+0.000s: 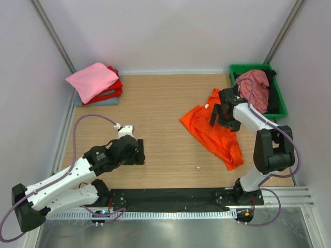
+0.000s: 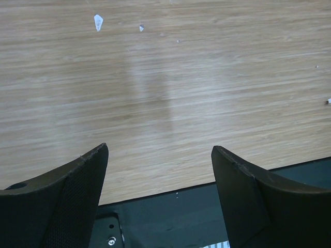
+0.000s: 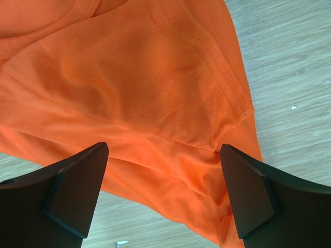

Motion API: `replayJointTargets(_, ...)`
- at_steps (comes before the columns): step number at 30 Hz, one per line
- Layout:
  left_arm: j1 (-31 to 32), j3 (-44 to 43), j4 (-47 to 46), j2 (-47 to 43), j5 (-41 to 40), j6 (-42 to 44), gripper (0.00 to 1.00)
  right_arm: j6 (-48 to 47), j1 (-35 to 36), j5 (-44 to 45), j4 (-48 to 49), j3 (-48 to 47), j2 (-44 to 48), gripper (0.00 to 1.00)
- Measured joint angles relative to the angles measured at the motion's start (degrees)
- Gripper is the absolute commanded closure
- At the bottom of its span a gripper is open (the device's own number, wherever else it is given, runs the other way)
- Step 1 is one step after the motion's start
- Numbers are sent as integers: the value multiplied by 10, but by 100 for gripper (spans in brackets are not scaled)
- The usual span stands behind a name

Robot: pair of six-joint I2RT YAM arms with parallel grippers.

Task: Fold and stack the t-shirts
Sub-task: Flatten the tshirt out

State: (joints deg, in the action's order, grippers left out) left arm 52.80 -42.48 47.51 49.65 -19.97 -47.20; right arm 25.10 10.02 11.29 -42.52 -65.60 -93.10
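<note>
Crumpled orange mesh t-shirt [image 1: 211, 132] lies beneath the spread right gripper [image 3: 163, 149], right of the centre of the tabletop [image 1: 165, 103]; left gripper [image 2: 160, 149] also spread.

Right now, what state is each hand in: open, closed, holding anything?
Left hand: open, empty, over the bare table.
Right hand: open, just above the orange t-shirt, holding nothing.

No readable text, label, brand or number shows in any view.
</note>
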Motion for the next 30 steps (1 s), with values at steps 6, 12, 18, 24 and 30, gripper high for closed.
replayJointTargets(6, 0, 0, -3, -24, 1, -4, 18, -10, -4, 12, 9, -12, -38, 5)
replayJointTargets(12, 0, 0, -3, -21, 1, -4, 19, -23, -41, -3, 35, -54, -91, 11)
replayJointTargets(18, 0, 0, -4, -16, 1, -4, 18, -24, -88, -31, 59, -104, -100, 20)
replayJointTargets(24, 0, 0, -5, 1, 1, -4, 19, -23, -96, -59, 87, -125, -124, 29)
replayJointTargets(30, 0, 0, -5, 3, 0, -4, 19, -23, -94, -76, 92, -106, -141, 37)
